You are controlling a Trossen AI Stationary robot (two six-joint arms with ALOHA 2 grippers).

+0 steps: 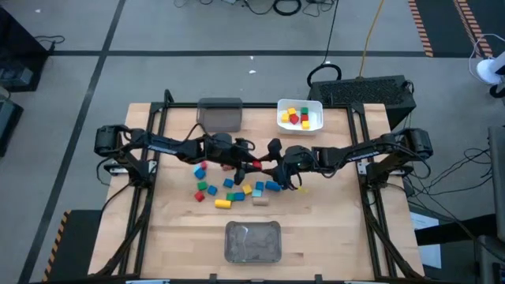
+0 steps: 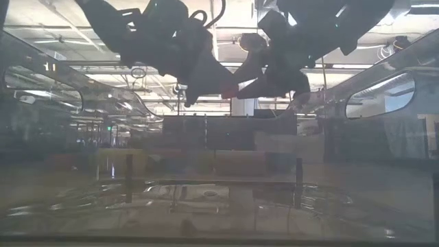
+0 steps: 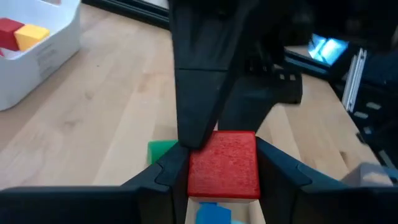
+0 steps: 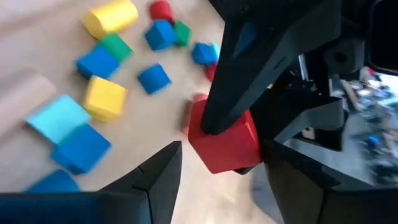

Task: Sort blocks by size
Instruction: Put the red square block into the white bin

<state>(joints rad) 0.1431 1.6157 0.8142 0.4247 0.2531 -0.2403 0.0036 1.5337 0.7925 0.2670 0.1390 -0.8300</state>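
A red cube (image 3: pixel 224 165) is held above the middle of the bench (image 1: pixel 331 237), pinched between the two fingers of the left end effector (image 1: pixel 251 163), which is closed on it from both sides; in the right wrist view the same red cube (image 4: pixel 224 140) shows clamped by those dark fingers. The right end effector (image 1: pixel 274 167) sits just beside it, its jaws spread wide and holding nothing, the cube lying ahead of its open fingers. In the low view both arms hang high over the bench with the red cube (image 2: pixel 230 90) between their tips. Below and toward the near edge, the loose blocks (image 1: pixel 233 189) lie scattered on the wood: blue, yellow, green, red and a tan piece, a yellow cylinder (image 1: pixel 222 203) among them. A white bin (image 1: pixel 317 106) at the far edge holds several yellow, red and green blocks. A grey bin (image 1: pixel 219 115) stands beside it at the far edge, and another grey bin (image 1: pixel 253 241) rests near the front edge of the bench
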